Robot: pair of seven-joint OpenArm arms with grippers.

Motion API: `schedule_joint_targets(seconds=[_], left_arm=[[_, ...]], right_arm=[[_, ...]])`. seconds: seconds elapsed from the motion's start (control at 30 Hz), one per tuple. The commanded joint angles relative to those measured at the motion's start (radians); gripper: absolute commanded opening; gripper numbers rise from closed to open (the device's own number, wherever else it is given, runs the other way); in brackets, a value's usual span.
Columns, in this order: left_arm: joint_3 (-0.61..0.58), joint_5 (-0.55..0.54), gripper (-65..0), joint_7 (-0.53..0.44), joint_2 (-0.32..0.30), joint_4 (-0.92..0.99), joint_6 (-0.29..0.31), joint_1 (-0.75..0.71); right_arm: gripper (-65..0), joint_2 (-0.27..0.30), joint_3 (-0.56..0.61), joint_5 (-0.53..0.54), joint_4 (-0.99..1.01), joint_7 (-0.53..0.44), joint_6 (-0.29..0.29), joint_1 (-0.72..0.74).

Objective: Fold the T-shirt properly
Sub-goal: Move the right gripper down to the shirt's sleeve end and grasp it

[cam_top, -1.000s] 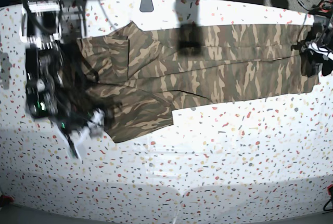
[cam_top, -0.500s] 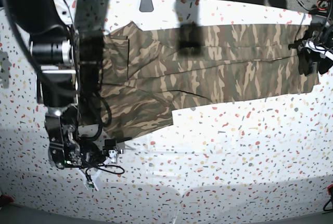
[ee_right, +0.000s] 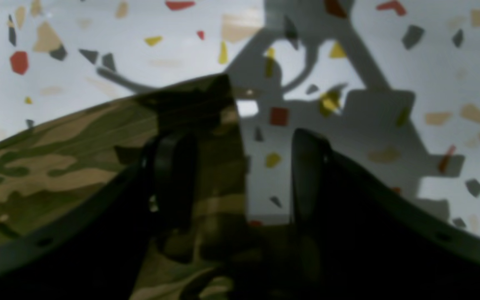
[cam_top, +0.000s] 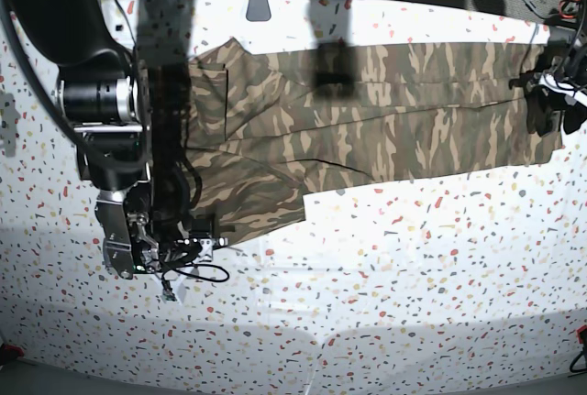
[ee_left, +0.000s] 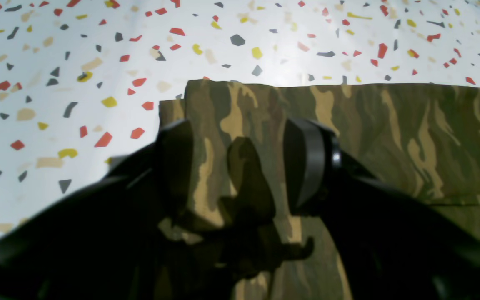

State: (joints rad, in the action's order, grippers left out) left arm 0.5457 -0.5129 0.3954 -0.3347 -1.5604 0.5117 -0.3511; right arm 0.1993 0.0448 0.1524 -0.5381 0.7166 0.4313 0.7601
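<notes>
Base view: the T-shirt point(cam_top: 367, 111) lies flat on the speckled table point(cam_top: 413, 267), spread across the far half, with one sleeve flap reaching toward the near-left corner of the cloth.

The right gripper point(cam_top: 188, 246) hangs low at that near-left corner, its arm point(cam_top: 101, 102) rising behind it and covering part of the shirt. In the right wrist view the right gripper point(ee_right: 240, 183) has its jaws standing wide apart; a corner of camouflage cloth point(ee_right: 77, 158) lies under and just ahead of the left-hand finger point(ee_right: 173, 175), while bare table shows between the fingers and beyond them. Whether the pads touch the fabric is hard to say, the picture being blurred.

The left gripper point(cam_top: 548, 102) sits at the shirt's far-right end. In the left wrist view the left gripper point(ee_left: 240, 166) is spread wide, both fingers point(ee_left: 306, 162) over the cloth, the shirt's straight edge point(ee_left: 348, 85) just ahead of them and bare table past that. Nothing is clamped between them.
</notes>
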Motion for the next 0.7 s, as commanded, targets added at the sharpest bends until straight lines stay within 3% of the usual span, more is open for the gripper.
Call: schedule_joint_targets(seconds=[0.0,0.17,0.2,0.27,0.47,0.6,0.67], left_arm=[[0.009,-0.010,-31.3,-0.026,-0.018,-0.019,0.005,0.002],[0.009,-0.010,-31.3,-0.026,-0.017,-0.019,0.005,0.002],[0.009,-0.010,-31.3,-0.026,-0.017,-0.019,0.005,0.002],[0.009,-0.011,-31.3,-0.026,-0.018,-0.019,0.005,0.002],[0.009,-0.011,-31.3,-0.027,-0.017,-0.019,0.005,0.002],[0.009,-0.010,-31.3,-0.026,-0.017,-0.019,0.005,0.002],[0.009,-0.010,-31.3,-0.026,-0.017,-0.019,0.005,0.002]], right_arm=[[-35.2,0.005,-0.003,0.007,-0.013,-0.012,0.004,0.040],[-62.6,0.006,-0.003,0.004,-0.013,-0.043,0.004,0.046],[-65.0,0.006,-0.003,0.004,-0.013,-0.039,0.005,0.053],[-65.0,0.006,-0.003,0.004,-0.014,-0.017,0.008,0.073],[-65.0,-0.020,-0.003,0.031,-0.019,0.167,0.100,0.156],[-65.0,-0.058,-0.003,0.125,-0.024,0.286,0.220,0.170],[-65.0,-0.086,-0.003,0.128,-0.024,0.325,0.249,0.165]])
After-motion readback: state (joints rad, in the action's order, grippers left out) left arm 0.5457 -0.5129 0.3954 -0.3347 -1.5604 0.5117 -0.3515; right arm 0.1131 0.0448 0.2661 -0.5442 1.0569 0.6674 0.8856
